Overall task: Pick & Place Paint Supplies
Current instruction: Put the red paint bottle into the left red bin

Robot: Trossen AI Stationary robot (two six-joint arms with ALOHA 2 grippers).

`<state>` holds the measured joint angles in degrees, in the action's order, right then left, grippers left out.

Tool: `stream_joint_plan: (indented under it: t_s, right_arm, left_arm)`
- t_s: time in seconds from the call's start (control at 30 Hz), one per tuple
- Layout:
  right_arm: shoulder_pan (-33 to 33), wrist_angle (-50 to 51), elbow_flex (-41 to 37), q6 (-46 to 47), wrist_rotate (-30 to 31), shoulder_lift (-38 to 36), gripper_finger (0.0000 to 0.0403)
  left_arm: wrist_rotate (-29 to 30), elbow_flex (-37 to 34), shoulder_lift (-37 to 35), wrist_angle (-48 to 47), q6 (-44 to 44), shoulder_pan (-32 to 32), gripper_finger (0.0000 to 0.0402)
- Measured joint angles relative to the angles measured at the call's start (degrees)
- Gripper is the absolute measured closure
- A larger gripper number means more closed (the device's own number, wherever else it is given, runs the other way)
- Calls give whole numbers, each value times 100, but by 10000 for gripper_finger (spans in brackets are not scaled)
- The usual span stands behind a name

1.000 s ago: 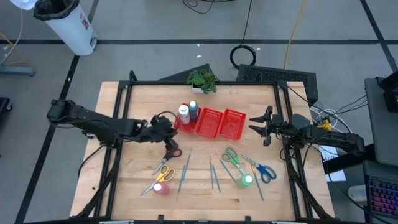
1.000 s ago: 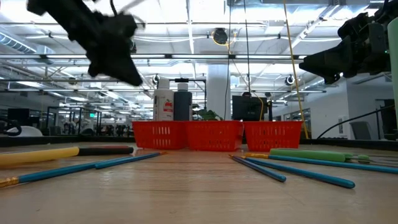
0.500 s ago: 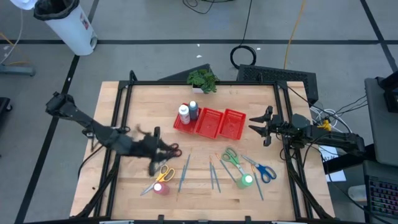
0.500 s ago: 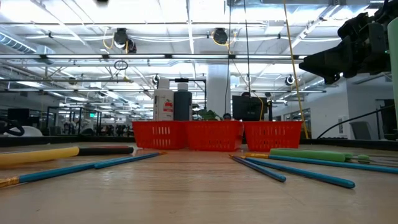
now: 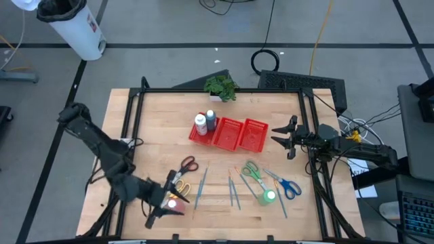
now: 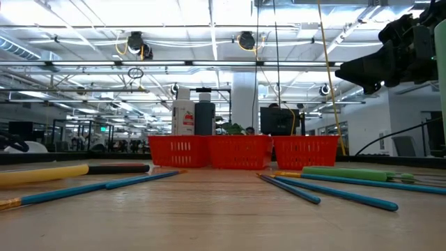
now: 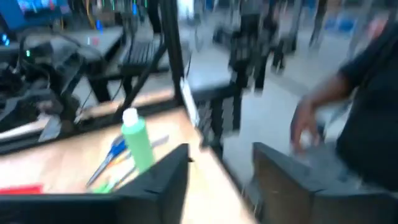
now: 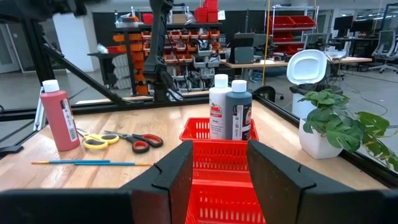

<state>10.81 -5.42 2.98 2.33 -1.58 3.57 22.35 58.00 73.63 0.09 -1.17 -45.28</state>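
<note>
My left gripper is open and holds nothing; it hovers near the table's near-left corner, right beside the pink bottle. The left wrist view looks past its fingers at the green bottle. My right gripper waits open at the right, facing the red tray. A white bottle and a dark bottle stand in the tray's left compartment. Red scissors, yellow scissors, green scissors, blue scissors and thin brushes lie flat on the table.
A small potted plant stands at the far edge behind the tray. A black frame rims the table. Beyond the table's right side, a person's hand shows in the left wrist view. Bare wood lies at the far left of the table.
My left arm has swung quickly from beside the tray's left end toward the near edge, passing the red and yellow scissors, and now hangs by the pink bottle. It has left the low view. The objects have stayed where they were.
</note>
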Motion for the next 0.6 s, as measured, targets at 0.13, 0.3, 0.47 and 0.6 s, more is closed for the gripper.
stream_joint_plan:
  t_s: [0.13, 0.3, 0.47, 0.6]
  right_arm:
    - [-2, 1, 2, 1, 0, 1, 261]
    - [-1, -4, 2, 1, -2, -2, 261]
    - [-2, 1, 2, -1, -2, -2, 261]
    - [-1, -1, 0, 2, 0, -2, 261]
  left_arm:
    - [194, 854, 242, -2642, -480, -286, 122]
    - [520, 1032, 367, -3891, -2200, -344, 82]
    - [200, 821, 369, -4128, -3306, -353, 78]
    - [41, 739, 539, -4143, -3556, -357, 90]
